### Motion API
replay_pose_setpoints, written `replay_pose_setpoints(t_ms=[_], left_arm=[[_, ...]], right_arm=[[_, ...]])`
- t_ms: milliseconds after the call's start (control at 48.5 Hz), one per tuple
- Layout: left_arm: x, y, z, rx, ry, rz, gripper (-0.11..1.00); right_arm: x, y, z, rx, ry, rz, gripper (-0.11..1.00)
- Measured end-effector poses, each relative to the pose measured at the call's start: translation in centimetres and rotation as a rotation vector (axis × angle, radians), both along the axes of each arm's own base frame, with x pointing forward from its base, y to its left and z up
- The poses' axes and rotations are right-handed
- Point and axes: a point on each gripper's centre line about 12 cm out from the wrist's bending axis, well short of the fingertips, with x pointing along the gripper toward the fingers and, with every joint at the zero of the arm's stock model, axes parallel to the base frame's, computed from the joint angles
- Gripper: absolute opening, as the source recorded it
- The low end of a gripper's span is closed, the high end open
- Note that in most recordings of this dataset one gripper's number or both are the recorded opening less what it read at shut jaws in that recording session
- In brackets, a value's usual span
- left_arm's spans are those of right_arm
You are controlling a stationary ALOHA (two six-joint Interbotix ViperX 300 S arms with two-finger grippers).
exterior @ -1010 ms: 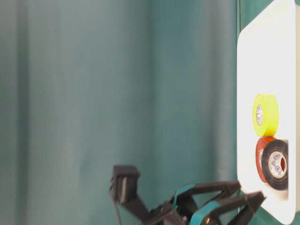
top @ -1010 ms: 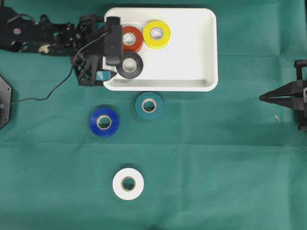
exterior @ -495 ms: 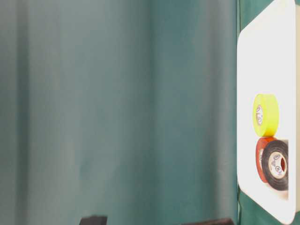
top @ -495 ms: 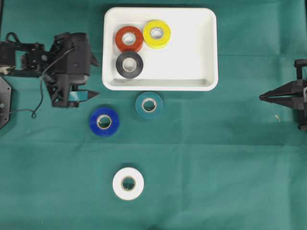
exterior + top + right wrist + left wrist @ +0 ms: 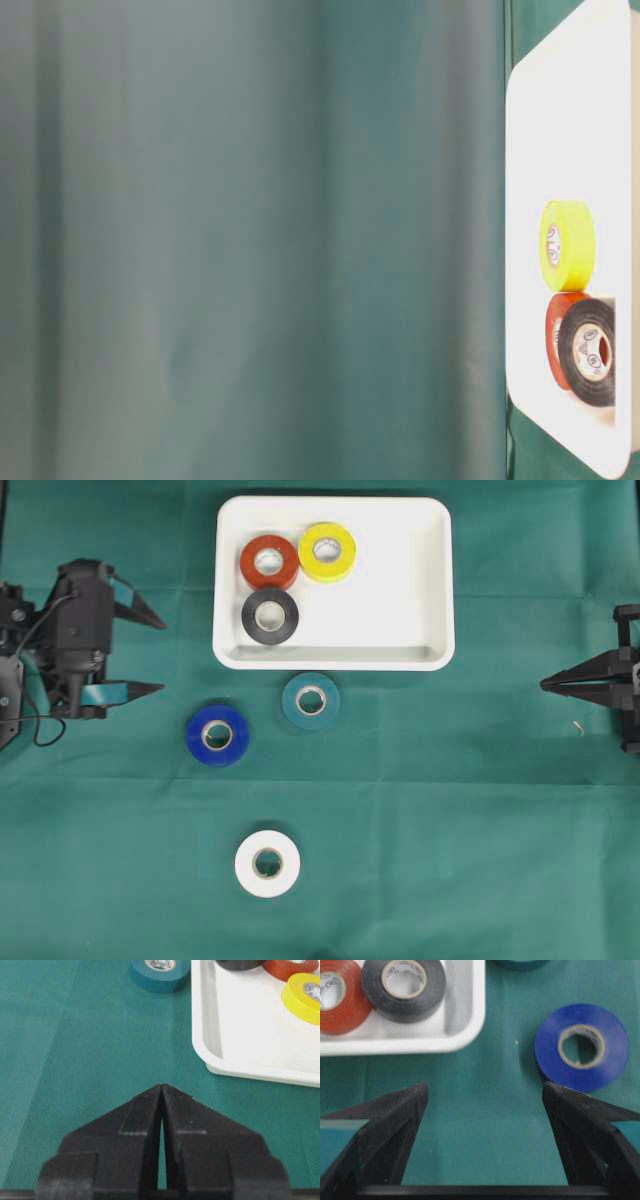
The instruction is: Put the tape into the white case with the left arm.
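Observation:
The white case sits at the top middle and holds three tape rolls: red, yellow and black. On the cloth below it lie a teal tape, a blue tape and a white tape. My left gripper is at the far left, open wide and empty, pointing right. In the left wrist view the left gripper faces bare cloth, with the blue tape just beyond its right finger. At the far right my right gripper is shut and empty.
Green cloth covers the whole table. The case's near corner lies ahead and left of the left gripper. From the right wrist view the case's rim and the teal tape are far ahead. A black cable trails by the left arm.
My left arm has drawn back leftward from the case's left edge to the far left, gripper still open. The black tape stays in the case. The right arm is still.

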Motion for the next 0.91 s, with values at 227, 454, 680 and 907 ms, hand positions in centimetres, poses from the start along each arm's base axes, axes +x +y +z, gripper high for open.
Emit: replay_pose_setpoints(t_ms=[227,454,680,907], left_arm=[[-1.5,-0.2,-0.1,0.001,-0.026,-0.001,0.97],[-2.9,-0.4,0.2,0.007,-0.070,-0.003,0.97],[-3.6,-0.5,0.2,0.008,-0.093,-0.004,0.97],[-3.7,-0.5,0.2,0.008,-0.093,-0.004,0.97]], right_arm=[[0.0,0.0,0.0,0.000,0.000,0.000,-0.09],[0.0,0.0,0.0,0.000,0.000,0.000,-0.09],[0.0,0.0,0.0,0.000,0.000,0.000,-0.09],[0.0,0.0,0.0,-0.001,0.000,0.001,-0.09]])
